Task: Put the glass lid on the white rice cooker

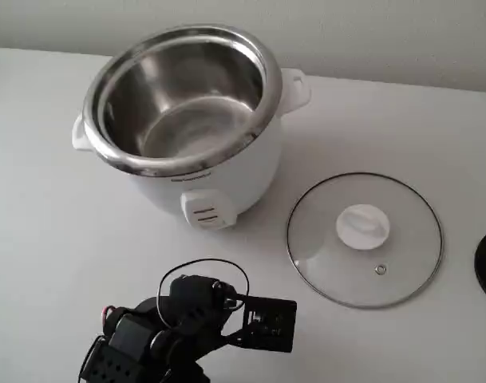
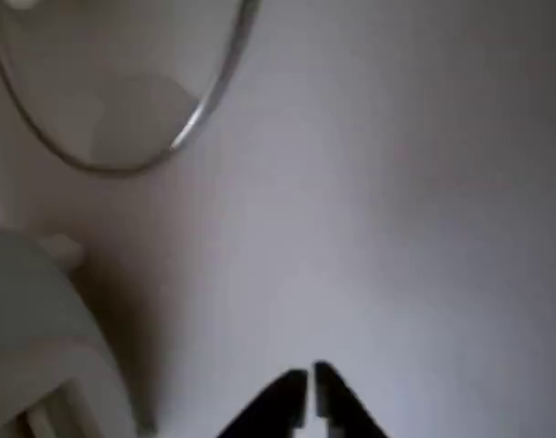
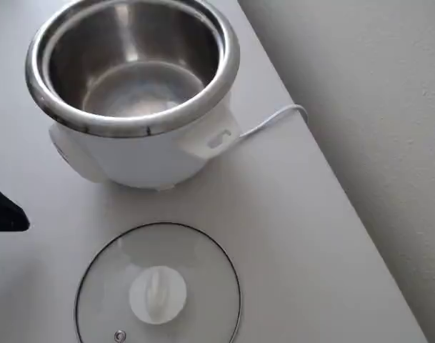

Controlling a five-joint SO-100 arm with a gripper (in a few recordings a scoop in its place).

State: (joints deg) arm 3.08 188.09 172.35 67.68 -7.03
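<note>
Your gripper [image 2: 309, 388] hangs over bare table [image 1: 51, 239] with its fingertips nearly together and nothing between them, so you have no hold on anything yet. In the wrist view the glass lid [image 2: 122, 82] lies ahead of the fingers and to the upper left, flat on the table, knob [image 1: 362, 227] up, which leaves the knob free as the likely grip point. The white rice cooker [image 1: 187, 120] stands beside the lid, apart from it, its steel pot open upward and ready to take the lid.
</note>
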